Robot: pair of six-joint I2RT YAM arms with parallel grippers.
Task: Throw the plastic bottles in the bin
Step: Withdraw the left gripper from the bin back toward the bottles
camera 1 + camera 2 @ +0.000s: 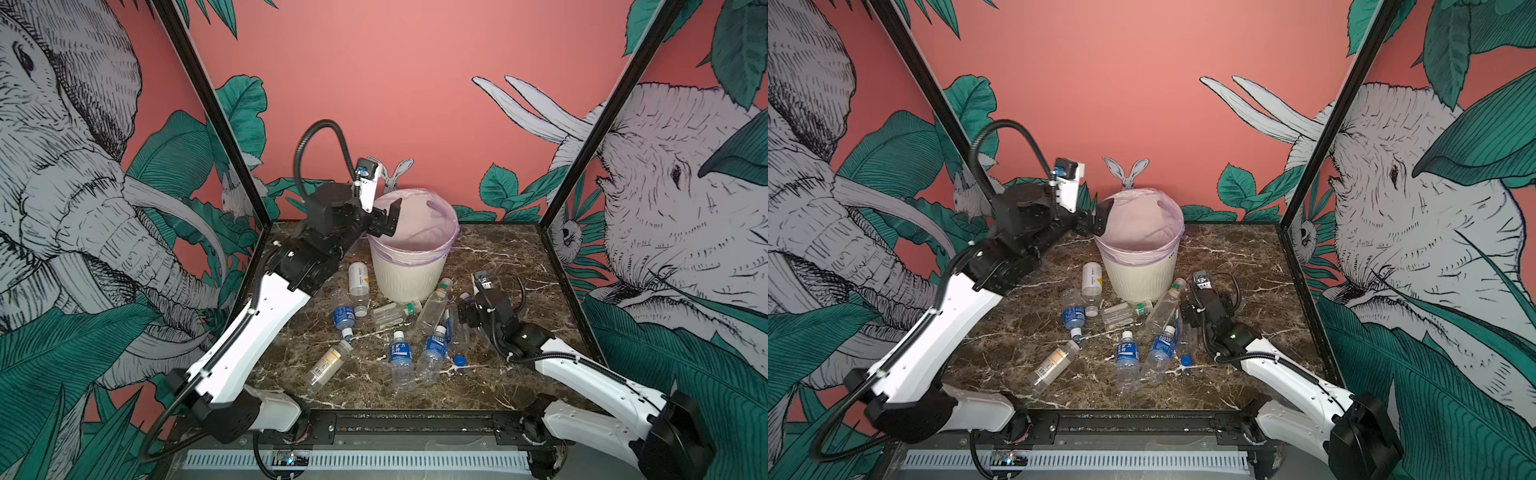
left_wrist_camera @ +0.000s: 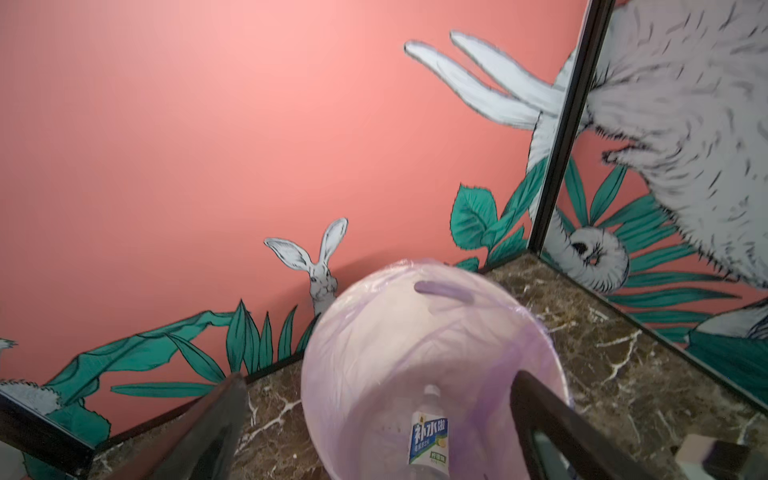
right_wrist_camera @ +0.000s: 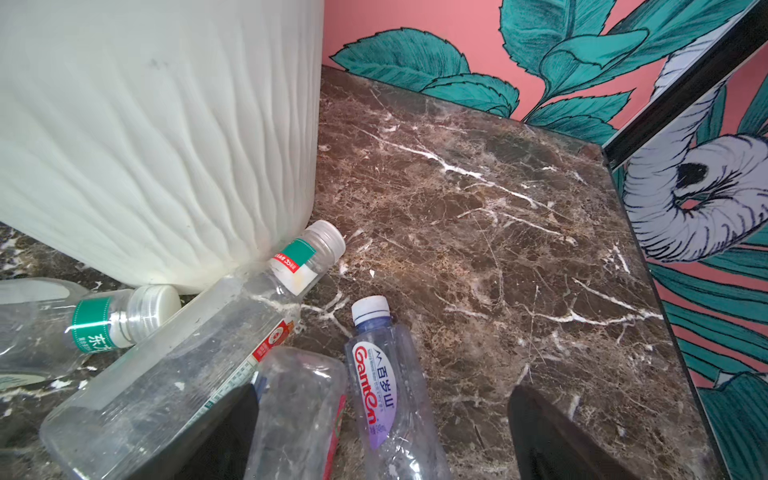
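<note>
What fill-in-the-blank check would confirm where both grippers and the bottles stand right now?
1. The left gripper hangs over the bin with its jaws ___.
2. In the left wrist view, one bottle lies ___ the bin.
3. In both top views, the right gripper is down among the bottles on the table, to the ___ of the bin.
4. The Ganten bottle lying between its open jaws has a ___ label.

Missing words: open; inside; right; purple.
</note>
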